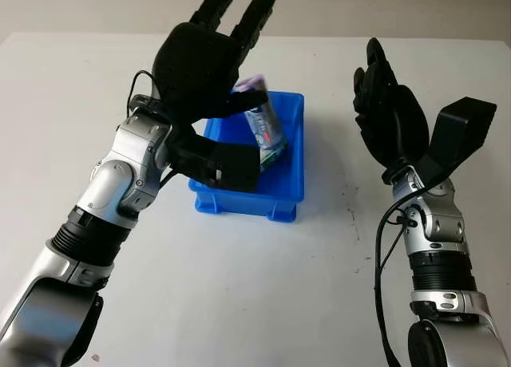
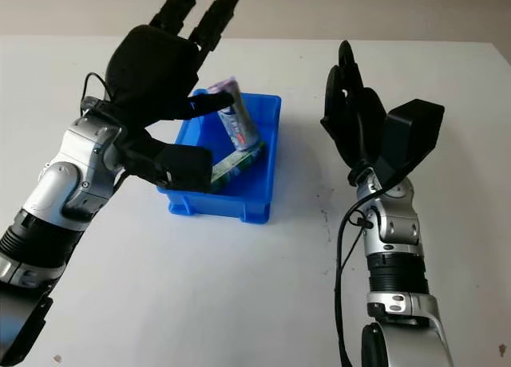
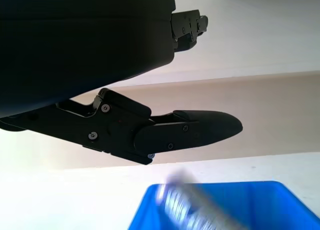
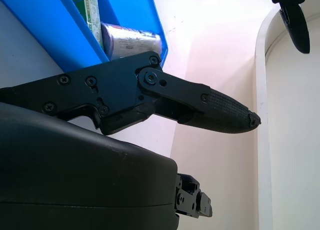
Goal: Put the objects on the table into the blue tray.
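The blue tray (image 1: 281, 198) sits on the white table in the middle. Inside it a silver-and-purple can (image 1: 264, 121) leans upright, and a green-edged flat pack (image 2: 239, 161) lies against its base. My left hand (image 1: 209, 60) hovers open above the tray's left side, holding nothing, fingers pointing up and away. My right hand (image 1: 383, 112) is raised open to the right of the tray, apart from it. The right wrist view shows the tray wall (image 4: 45, 30) with the can (image 4: 131, 40) inside.
The white table (image 1: 239, 287) stretches around the tray, with bare surface in front and on both sides. Its far edge (image 1: 80, 37) runs along the back against a beige wall.
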Available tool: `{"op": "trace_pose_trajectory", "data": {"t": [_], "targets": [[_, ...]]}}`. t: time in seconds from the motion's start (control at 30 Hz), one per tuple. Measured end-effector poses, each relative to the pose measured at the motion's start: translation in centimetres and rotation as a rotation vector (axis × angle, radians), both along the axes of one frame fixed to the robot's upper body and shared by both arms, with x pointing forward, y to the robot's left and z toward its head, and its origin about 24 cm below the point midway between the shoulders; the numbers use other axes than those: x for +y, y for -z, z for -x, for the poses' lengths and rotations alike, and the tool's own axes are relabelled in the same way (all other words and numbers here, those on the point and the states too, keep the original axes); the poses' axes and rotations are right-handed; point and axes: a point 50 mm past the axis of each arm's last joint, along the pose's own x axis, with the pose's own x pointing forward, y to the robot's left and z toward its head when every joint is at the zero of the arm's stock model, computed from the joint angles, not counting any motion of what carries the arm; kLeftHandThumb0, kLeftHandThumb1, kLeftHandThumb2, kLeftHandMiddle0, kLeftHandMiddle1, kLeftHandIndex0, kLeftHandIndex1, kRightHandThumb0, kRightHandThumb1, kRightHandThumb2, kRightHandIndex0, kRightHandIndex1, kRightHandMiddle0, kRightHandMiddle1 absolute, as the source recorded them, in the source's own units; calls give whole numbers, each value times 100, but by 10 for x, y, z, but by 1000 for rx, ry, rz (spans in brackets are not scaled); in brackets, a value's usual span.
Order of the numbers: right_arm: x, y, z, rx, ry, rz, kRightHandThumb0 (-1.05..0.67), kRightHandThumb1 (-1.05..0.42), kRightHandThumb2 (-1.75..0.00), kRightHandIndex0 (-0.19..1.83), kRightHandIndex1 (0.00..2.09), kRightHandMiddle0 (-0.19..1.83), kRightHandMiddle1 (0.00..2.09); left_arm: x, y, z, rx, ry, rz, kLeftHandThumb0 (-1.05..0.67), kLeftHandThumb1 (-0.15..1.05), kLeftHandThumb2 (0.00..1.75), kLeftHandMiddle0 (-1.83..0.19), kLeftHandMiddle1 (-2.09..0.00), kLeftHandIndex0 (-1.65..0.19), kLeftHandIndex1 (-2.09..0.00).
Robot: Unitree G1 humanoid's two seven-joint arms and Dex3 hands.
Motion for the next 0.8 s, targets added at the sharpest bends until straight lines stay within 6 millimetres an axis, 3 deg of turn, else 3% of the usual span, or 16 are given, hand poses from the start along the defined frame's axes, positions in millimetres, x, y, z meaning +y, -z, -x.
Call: {"op": "trace_pose_trajectory", "data": {"t": [0.3,0.4,0.6,0.7,0.8], "targets": [[0,0,0,1,-2,0,-74,-105,-72,-19,0,-19,0,14,-7,0,-51,-111,64,-68,105,57,19,0,19,0],[0,0,0,2,-2,0,-75,-105,-72,-19,0,-19,0,20,-12,0,-65,-46,188,-69,105,55,19,0,19,0],[-1,2,0,8,-5,-1,-77,-105,-72,-19,0,-19,0,45,-10,1,60,226,748,-69,105,63,13,-5,13,-4],[-1,2,0,4,0,0,-78,-105,-74,-19,0,-19,0,66,2,1,166,334,1065,-75,105,63,15,-4,16,-2],[-1,1,-1,3,14,0,-80,-105,-75,-19,0,-19,0,86,22,3,239,329,1269,-76,105,66,19,-1,19,0]]}}
